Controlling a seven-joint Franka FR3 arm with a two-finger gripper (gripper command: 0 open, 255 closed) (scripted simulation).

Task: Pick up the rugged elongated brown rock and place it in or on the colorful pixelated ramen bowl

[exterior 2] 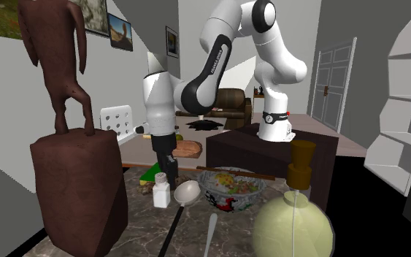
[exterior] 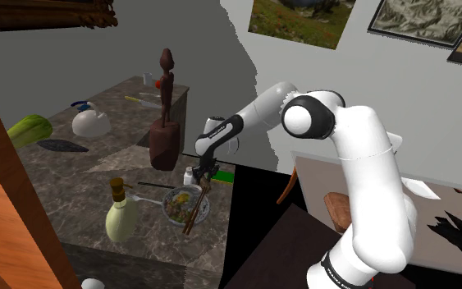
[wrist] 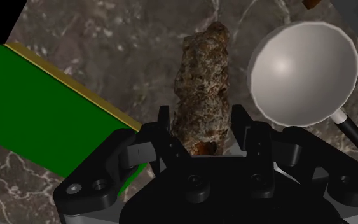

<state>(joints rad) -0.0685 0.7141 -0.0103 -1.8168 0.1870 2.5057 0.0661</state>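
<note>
1. One rock (wrist: 199, 89): brown, long and lumpy, with a rough pitted surface and pale speckles. There's a rusty orange patch at the end nearest the hand.
2. One gripper (wrist: 201, 127): the black fingers (wrist: 165, 124) press against the rock's sides, so it is gripped. The rock sticks out past the fingertips.
3. Location: the rock sits in the gripper over the dark marble counter (wrist: 75, 38), between a green slab and a ladle. Can't tell if it's touching the counter.
4. One bowl (exterior 2: 222, 201): colourful, with food in it. It stands on the same counter near the gripper, and the rock isn't in it.
5. Other counts:
   - one ladle (wrist: 301, 70), pale round cup
   - one green slab (wrist: 37, 114), yellow edge
   - one small white shaker (exterior 2: 161, 193)
   - one pale bottle (exterior: 121, 220)
   - one brown statue (exterior: 165, 123)
</note>
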